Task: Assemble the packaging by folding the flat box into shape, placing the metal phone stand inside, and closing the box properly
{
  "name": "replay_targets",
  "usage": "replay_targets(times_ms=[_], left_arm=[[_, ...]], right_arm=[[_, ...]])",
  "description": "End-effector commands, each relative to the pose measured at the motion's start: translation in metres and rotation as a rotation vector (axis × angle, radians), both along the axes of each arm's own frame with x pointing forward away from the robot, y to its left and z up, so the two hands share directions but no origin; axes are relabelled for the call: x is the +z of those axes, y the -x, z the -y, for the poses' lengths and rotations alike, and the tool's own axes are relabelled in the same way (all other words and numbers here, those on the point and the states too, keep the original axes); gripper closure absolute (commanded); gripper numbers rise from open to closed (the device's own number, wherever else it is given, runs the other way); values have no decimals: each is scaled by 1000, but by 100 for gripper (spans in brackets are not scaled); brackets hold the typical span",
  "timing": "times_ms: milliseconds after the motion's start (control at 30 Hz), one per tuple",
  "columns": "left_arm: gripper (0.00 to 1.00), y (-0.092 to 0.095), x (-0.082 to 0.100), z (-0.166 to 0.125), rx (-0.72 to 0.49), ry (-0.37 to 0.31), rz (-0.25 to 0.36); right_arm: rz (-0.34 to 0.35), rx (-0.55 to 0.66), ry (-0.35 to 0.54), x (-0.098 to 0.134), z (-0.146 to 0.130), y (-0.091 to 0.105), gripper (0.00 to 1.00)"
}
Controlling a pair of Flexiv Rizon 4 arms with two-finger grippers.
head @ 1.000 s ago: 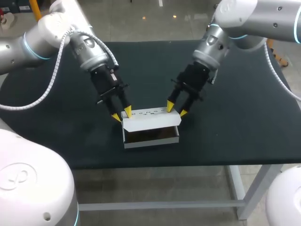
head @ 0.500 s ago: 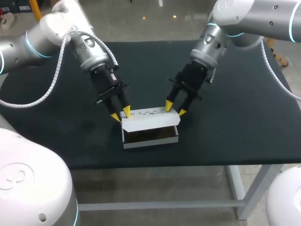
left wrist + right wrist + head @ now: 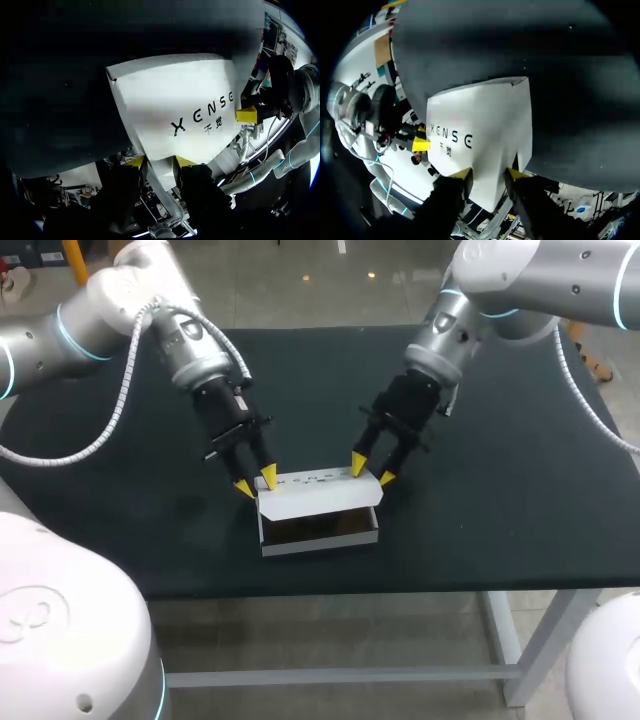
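A white cardboard box (image 3: 318, 537) stands near the table's front edge, its front open onto a dark inside where I cannot make out the phone stand. Its printed lid (image 3: 320, 495) leans over the opening. My left gripper (image 3: 257, 481) is at the lid's back left corner, and in the left wrist view the lid (image 3: 175, 105) runs down between its fingers; this gripper (image 3: 159, 161) is shut on that end. My right gripper (image 3: 372, 471) is at the back right corner, part open.
The dark table cloth (image 3: 500, 490) spreads wide on both sides of the box and behind it. The table's front edge (image 3: 400, 585) lies close below the box. Each wrist view shows the other arm's yellow tip at the lid's far end.
Both grippers stay at the lid's corners. The right gripper has edged slightly to the left; the box has barely shifted.
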State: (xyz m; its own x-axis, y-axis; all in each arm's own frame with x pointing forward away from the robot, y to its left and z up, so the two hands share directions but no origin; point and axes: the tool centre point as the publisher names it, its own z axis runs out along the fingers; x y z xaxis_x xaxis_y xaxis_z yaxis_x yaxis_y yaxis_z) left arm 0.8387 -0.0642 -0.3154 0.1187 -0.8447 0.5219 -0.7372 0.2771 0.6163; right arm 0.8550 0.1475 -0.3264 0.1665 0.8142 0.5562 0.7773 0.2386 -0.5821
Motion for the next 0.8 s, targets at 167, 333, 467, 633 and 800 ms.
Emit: replay_targets(times_ms=[167, 333, 467, 633, 800], left_arm=[[65, -8, -1, 5, -12, 5, -29], [65, -12, 0, 4, -18, 6, -51], [65, -15, 0, 4, -21, 10, -65], [64, -17, 1, 6, -35, 9, -83], [65, -19, 1, 8, -34, 3, -94]], right_arm=[[-21, 3, -1, 2, -7, -7, 54], [-29, 5, 0, 4, -8, -9, 54], [-35, 7, 0, 5, -9, -10, 53], [-40, 8, 2, 6, -10, -10, 53], [-47, 8, 3, 7, -11, -11, 55]])
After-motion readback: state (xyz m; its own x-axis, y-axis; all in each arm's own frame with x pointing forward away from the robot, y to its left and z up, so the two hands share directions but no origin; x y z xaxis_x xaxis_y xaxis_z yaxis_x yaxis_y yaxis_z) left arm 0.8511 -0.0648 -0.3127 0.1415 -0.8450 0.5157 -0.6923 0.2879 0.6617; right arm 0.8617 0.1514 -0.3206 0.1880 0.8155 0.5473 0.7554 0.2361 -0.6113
